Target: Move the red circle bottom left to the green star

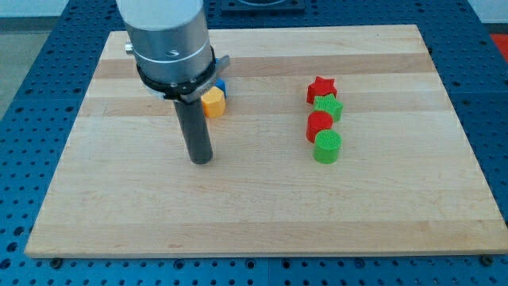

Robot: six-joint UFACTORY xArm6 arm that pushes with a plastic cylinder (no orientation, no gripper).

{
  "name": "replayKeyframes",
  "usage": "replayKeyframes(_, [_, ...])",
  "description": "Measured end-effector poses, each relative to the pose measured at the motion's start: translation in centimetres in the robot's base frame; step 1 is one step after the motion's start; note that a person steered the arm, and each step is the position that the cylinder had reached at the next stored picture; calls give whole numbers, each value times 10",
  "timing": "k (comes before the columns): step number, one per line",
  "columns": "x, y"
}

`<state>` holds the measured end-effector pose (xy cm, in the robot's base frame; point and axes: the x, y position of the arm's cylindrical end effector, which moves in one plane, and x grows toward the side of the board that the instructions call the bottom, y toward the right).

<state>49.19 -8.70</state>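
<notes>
**Resting in a column of four blocks, well clear of the rod**

Sitting third from the top in a short column on the view's right half of the desk, the red circle touches the green star just above it and the green circle just below it. The star lies slightly to the view's right of the red circle, so the red circle is at the star's lower left and pressed against it. A red star caps the column, touching the green star from above and a little to the view's left.

My tip rests on the desk well apart from that column, toward the view's left and about level with the green circle. The arm ends in a plain dark rod with no end effector that could be apart, together or clamped on anything. Just above the tip, beside the rod's upper part, sits a yellow block, its shape partly hidden. A blue block peeks out behind it, mostly covered by the arm's grey housing.

The desk is a pale wooden board with visible grain running left to right. Around it lies a blue perforated surface dotted with regular holes, showing on every side of the board.
</notes>
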Motion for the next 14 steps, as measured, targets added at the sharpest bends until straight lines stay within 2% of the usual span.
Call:
replayKeyframes(2, [9,65])
replayKeyframes(3, [42,100])
replayKeyframes(4, [40,198])
replayKeyframes(5, [-3,212])
replayKeyframes(6, [-61,158])
replayKeyframes(8, [-85,173])
replayKeyframes(9, [-141,218])
replayKeyframes(10, [-190,229])
replayKeyframes(14, [-173,209])
